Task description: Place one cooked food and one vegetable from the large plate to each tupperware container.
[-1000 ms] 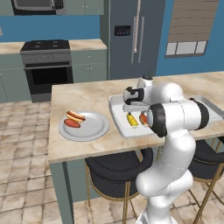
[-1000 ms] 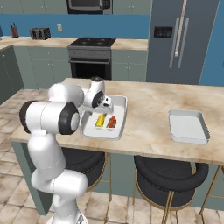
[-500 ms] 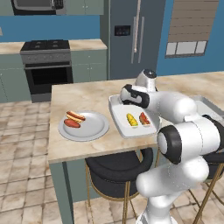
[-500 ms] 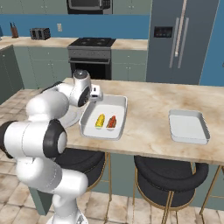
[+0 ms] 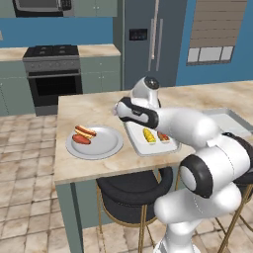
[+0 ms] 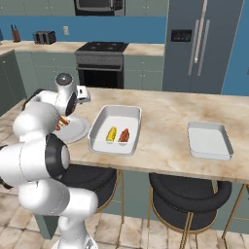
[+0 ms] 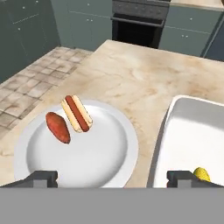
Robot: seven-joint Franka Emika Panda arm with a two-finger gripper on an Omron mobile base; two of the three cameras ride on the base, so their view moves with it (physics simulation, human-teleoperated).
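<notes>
Progress: While the larger tupperware container (image 6: 103, 142) is already holding a yellow corn cob (image 6: 111, 133) and a reddish sausage-like piece (image 6: 124, 135) side by side, the smaller tupperware container (image 6: 209, 141) is lying bare, so by my reckoning the task is sitting about halfway.
Left to do: a hot dog (image 7: 76, 113) and a sweet potato (image 7: 57, 127) are waiting on the large plate (image 7: 105, 153); judging by the task, both are bound for the smaller container.
Gripper: the gripper (image 7: 116, 178) is standing wide open and holding nothing, hovering over the gap between the plate's right rim and the larger container's left wall.
Where things are: the plate is sitting toward the left end of the table (image 6: 165, 109), the larger container just beside it, the smaller one well apart at the right.
Plate: round, shallow, light grey, smooth with a raised rim.
Containers: white, rectangular, rounded corners, low walls, looking like hard plastic.
Hot dog: a dark red sausage lying in a pale split bun, elongated.
Sweet potato: reddish-brown, tapered at both ends, matte skin, nearly touching the bun.
Table: beige marbled stone, glossy.
</notes>
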